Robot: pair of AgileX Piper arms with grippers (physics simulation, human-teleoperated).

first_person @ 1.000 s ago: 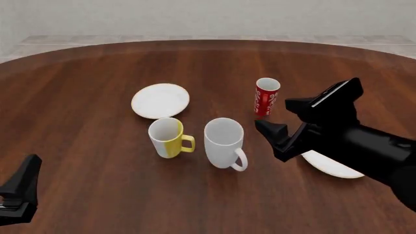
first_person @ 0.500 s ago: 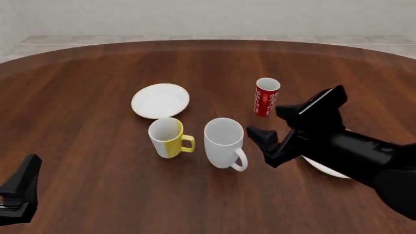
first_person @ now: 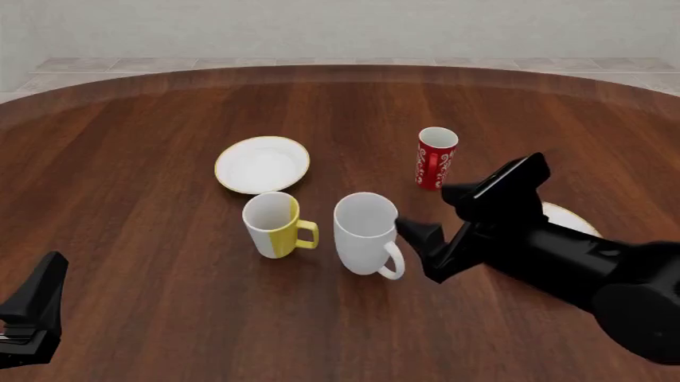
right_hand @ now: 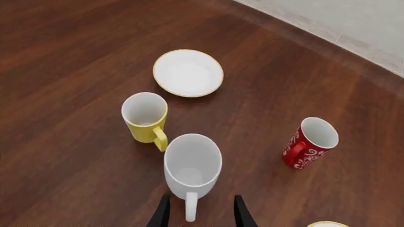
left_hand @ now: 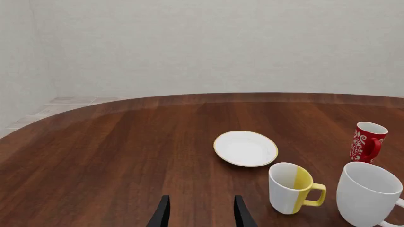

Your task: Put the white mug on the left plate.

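Note:
The tall all-white mug [first_person: 365, 231] stands upright mid-table, its handle [first_person: 393, 263] turned toward the near right. The small white plate with a yellowish rim [first_person: 263, 164] lies beyond it to the left, bare. My right gripper [first_person: 431, 211] is open just right of the mug. In the right wrist view the mug [right_hand: 192, 165] is close below, and its handle [right_hand: 190, 208] lies between the open gripper's [right_hand: 200, 215] fingers without touching them. My left gripper [first_person: 32, 314] is low at the near left, far from the mug; its wrist view shows it open [left_hand: 200, 217] and empty.
A white-and-yellow mug [first_person: 272, 224] stands just left of the white mug. A slim red patterned cup [first_person: 435, 157] stands behind and to the right. A larger white plate [first_person: 574, 219] lies at the right, mostly hidden by my right arm.
My right gripper has moved left and lower, closing in on the white mug's handle side. The left arm and all the cups and plates have not moved.

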